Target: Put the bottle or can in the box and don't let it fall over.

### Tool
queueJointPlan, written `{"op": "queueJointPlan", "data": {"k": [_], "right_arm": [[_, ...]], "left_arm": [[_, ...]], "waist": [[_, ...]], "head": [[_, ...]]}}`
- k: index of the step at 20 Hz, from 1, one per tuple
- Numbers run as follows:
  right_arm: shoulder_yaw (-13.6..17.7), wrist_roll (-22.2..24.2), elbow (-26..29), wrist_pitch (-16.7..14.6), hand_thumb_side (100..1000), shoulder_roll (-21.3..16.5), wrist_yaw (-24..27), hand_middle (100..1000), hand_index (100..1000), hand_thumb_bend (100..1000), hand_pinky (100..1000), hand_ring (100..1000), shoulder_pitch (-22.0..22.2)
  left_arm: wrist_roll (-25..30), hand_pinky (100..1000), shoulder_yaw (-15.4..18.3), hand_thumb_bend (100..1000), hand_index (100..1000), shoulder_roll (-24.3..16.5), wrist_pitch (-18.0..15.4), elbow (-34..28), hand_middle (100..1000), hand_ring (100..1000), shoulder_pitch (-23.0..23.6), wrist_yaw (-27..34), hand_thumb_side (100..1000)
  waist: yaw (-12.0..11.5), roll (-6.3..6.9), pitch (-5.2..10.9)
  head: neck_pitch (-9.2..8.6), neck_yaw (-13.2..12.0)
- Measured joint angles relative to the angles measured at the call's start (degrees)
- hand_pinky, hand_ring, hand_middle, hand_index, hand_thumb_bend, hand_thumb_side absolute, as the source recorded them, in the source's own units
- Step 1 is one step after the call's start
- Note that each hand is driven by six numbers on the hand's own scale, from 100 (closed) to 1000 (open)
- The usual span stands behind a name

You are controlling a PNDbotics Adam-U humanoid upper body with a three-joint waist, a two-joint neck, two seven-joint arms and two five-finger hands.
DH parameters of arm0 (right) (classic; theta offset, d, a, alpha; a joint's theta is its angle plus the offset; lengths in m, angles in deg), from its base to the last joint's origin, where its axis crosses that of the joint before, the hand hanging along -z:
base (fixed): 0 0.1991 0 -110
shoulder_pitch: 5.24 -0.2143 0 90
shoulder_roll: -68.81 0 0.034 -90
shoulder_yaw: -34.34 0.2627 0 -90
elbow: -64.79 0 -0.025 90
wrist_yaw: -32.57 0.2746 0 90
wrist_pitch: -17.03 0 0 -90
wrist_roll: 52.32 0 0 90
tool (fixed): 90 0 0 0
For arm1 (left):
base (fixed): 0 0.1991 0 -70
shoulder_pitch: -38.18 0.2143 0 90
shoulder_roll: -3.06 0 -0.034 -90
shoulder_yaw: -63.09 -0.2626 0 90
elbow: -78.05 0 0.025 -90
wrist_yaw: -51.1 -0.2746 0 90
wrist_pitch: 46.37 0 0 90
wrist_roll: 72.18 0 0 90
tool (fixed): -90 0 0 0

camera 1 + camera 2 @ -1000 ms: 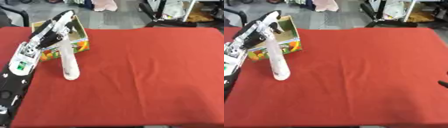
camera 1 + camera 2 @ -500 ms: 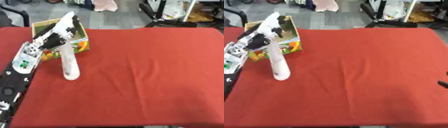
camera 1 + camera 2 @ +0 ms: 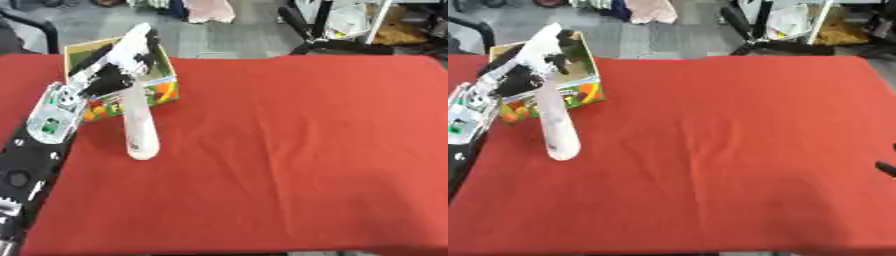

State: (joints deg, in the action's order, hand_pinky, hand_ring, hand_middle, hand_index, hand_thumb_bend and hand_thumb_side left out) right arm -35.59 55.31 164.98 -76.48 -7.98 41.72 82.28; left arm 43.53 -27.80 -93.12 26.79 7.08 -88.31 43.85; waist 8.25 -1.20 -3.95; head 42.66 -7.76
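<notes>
Near the table's far left corner, the left hand [image 3: 114,70] had its fingers curled round the top of a white bottle [image 3: 138,127], which stood on the red cloth [image 3: 297,150] just beside the box [image 3: 162,87].

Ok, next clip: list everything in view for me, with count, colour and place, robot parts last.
Bottle: one, white, standing on the cloth in front of the box, top end under the hand.
Box: one, open cardboard, green and orange print, far-left of the table.
Tablecloth: one, red, covering the table.
Chair base: one, black, on the floor beyond the far edge.
Left hand: black and white, over the box, fingers around the bottle's top.
Right hand: only a dark tip at the right edge.
</notes>
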Motion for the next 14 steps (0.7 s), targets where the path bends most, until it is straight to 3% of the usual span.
{"op": "queueJointPlan", "data": {"k": [5, 8, 12, 14], "right_arm": [[-0.01, 0.01, 0.00, 0.01, 702, 0.00, 0.03, 1000, 868, 100, 798, 1000, 0.00], [-0.01, 0.01, -0.01, 0.01, 702, 0.00, 0.14, 1000, 868, 100, 798, 1000, 0.00], [-0.02, 0.01, -0.01, 0.01, 703, 0.00, 0.18, 1000, 868, 100, 797, 1000, 0.00], [-0.02, 0.01, -0.01, 0.01, 703, 0.00, 0.18, 1000, 868, 100, 797, 1000, 0.00]], "left_arm": [[0.13, 676, -0.32, 100, 914, -0.18, -0.13, -0.11, 989, 1000, -0.45, 0.06, 682], [0.34, 664, -0.36, 100, 897, -0.49, -0.38, -0.12, 957, 1000, -0.91, -0.19, 603], [0.42, 625, -0.49, 100, 842, -0.56, -0.51, -0.12, 879, 1000, -1.39, -0.23, 434], [0.41, 601, -0.62, 100, 806, -0.57, -0.50, -0.10, 830, 1000, -1.45, -0.20, 433]], "waist": [[0.09, 0.00, 0.03], [0.10, -0.01, 0.10], [0.11, -0.02, 0.29], [0.12, -0.02, 0.29]], "head": [[0.00, 0.00], [-0.01, 0.00], [-0.01, 0.00], [-0.01, 0.00]]}}
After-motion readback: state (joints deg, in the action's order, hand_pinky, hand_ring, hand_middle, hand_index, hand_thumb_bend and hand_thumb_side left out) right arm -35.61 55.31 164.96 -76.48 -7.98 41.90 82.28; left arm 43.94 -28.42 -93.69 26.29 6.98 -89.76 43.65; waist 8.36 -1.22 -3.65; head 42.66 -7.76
